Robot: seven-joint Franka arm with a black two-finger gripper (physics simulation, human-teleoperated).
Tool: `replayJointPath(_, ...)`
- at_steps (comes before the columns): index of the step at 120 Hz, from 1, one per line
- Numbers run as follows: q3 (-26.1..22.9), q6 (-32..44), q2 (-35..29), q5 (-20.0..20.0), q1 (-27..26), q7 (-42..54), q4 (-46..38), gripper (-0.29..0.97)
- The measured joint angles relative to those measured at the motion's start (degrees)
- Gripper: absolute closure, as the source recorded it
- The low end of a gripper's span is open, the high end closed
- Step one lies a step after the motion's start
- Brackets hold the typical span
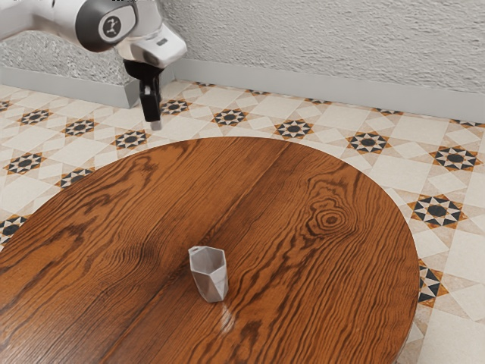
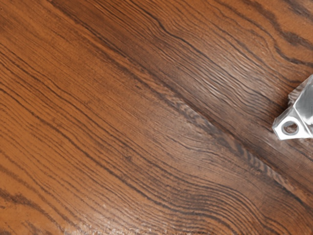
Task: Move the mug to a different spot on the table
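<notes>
Ext view: gripper (image 1: 154, 117) hangs in the upper left of frame, high over the far edge of the round wood table (image 1: 318, 189), pointing straight down, holding nothing. You can't tell from this angle whether it's spread or closed, it reads as one dark bar side-on, so don't assume. Mug (image 1: 208, 273) sits lower centre of frame, upright on the tabletop, well apart from the gripper. It's a pale grey faceted thing w/ the opening up, so the long axis is vertical. Key relation: from the hand the mug lies down and to the right in the frame, i.e. toward the near side of the table and a good way lower. Wrist view: mug (image 2: 299, 113) is just clipped at the frame edge w/ its handle loop (image 2: 290, 128) showing, rest is bare tabletop (image 2: 146, 122), so the hand isn't over it yet. My read: approach phase, no grasp made, task barely begun. Next you need to traverse across to above the mug, then drop. Watch the handle side when you pick the grip line, and note the facets may slip.
</notes>
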Motion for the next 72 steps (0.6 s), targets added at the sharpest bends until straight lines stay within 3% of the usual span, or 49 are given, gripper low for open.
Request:
replayJointPath(42,-0.1,0.37,2.83,-0.09,-0.09,-17.25,-15.51,0.0)
replayJointPath(72,-0.05,5.26,4.71,-2.38,0.03,-11.67,-19.26,0.0)
